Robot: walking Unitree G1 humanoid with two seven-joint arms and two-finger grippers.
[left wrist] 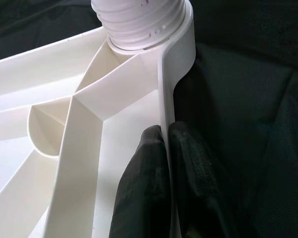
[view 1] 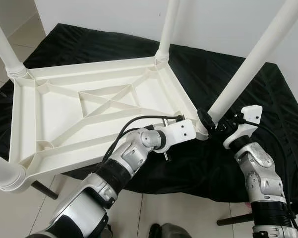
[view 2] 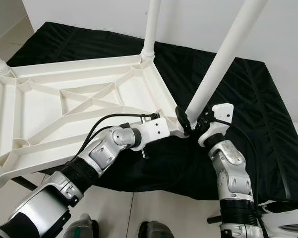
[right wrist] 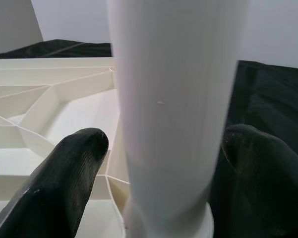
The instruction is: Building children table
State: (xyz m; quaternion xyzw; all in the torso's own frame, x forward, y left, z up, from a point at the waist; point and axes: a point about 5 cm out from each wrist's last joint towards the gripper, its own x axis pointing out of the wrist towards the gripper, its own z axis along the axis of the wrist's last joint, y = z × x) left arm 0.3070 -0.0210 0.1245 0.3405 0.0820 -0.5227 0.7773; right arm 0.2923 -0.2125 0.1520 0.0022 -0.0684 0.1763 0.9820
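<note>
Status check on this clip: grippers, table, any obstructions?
Left gripper pinched shut on tabletop rim. Right gripper straddling near-right leg at its socket, fingers not touching it. Table upside down on black cloth. Nothing in the way.

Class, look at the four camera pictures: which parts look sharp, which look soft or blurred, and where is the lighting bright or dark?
Left eye view: even daylight, sharp; the white table top is bright against the black cloth. Right wrist view: the table leg is close, soft and washed out, its fingers blurred. Left wrist view: the fingers pinching the rim look soft; the cloth is dark.
</note>
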